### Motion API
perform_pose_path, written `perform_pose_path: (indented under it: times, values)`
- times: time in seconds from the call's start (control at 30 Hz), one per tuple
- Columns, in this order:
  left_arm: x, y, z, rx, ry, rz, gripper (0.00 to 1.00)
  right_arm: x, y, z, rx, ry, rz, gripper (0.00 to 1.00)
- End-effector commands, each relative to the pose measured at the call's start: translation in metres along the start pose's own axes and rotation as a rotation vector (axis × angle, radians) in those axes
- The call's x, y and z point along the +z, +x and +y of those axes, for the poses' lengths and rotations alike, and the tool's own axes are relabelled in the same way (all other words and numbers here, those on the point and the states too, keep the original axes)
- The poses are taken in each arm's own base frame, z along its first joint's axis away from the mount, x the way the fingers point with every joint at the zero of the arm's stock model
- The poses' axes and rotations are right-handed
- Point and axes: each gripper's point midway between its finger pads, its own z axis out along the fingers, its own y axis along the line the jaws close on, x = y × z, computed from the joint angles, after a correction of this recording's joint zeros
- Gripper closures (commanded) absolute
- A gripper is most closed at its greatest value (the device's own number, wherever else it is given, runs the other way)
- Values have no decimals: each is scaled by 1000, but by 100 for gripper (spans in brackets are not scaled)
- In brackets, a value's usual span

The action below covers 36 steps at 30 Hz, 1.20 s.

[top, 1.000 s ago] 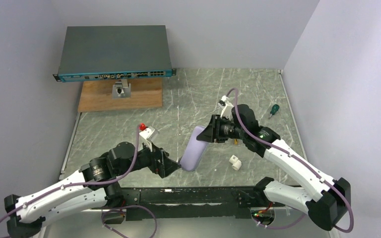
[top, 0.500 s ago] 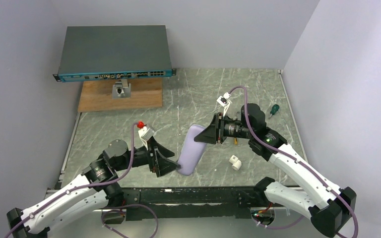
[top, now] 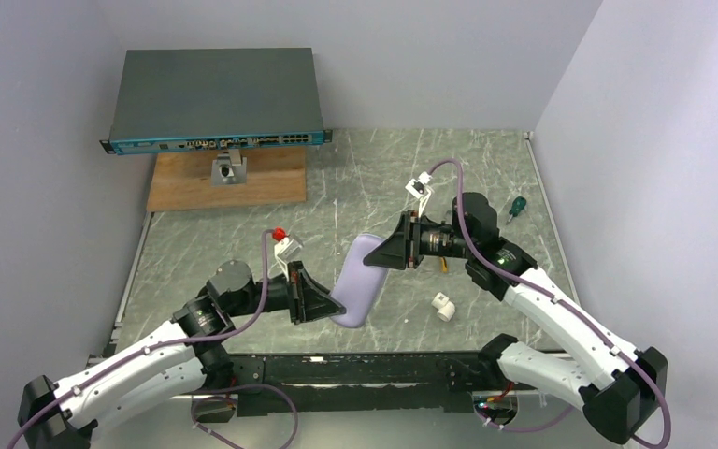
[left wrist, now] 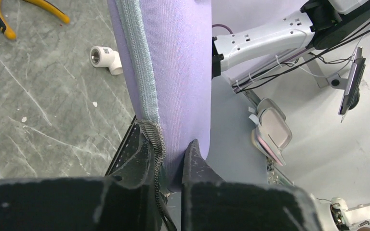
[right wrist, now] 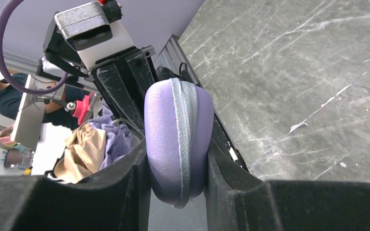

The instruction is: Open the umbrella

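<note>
Inspector A: Location of the lavender case [top: 358, 279]?

Inspector B: Mid-bench [top: 355, 178], held between both arms. Long axis runs from 1 o'clock down to 7 o'clock in the top view. The umbrella itself cannot be seen.

Inspector A: Pincers?

Inspector B: Left pincer [top: 334, 311] is clamped on the case's zipper seam [left wrist: 139, 72] at the near end. Right pincer [top: 370, 259] grips the far end, jaws part-spread around the shell.
</note>
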Motion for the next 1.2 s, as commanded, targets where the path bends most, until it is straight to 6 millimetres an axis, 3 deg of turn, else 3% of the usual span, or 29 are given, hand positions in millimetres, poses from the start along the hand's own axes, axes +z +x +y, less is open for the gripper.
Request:
perform_pose_path:
  times: [0.0,0.07,0.13,0.17,0.2,0.47,0.53,0.8,0.97,1.17]
  values:
    - [-3,-16,-16,37,62,-75,100,-6,-28,42,-87,-134,-77,84]
    - [-5,-17,-15,30,56,-91,100,-5,-25,40,-79,-134,-71,63]
    - [-7,-19,-15,23,46,-108,100,-5,-24,34,-74,-107,-71,18]
    - [-8,-19,-14,15,34,-112,100,-5,-24,30,-73,-82,-77,3]
    - [-9,-20,-13,8,21,-119,100,-5,-25,25,-73,-53,-81,0]
    - [-20,-40,-5,-38,-141,-157,100,-30,-35,-47,-98,389,-193,0]
    - [-22,-45,-7,-37,-157,-159,100,-38,-34,-56,-113,438,-216,0]
    - [-38,-61,3,-136,-374,-149,100,-34,-8,-53,-163,333,-242,0]
    - [-40,-75,-6,-183,-409,-154,100,-29,9,-39,-282,266,-227,0]
    - [-50,-86,-14,-183,-490,-110,100,-20,21,-48,-315,293,-188,0]
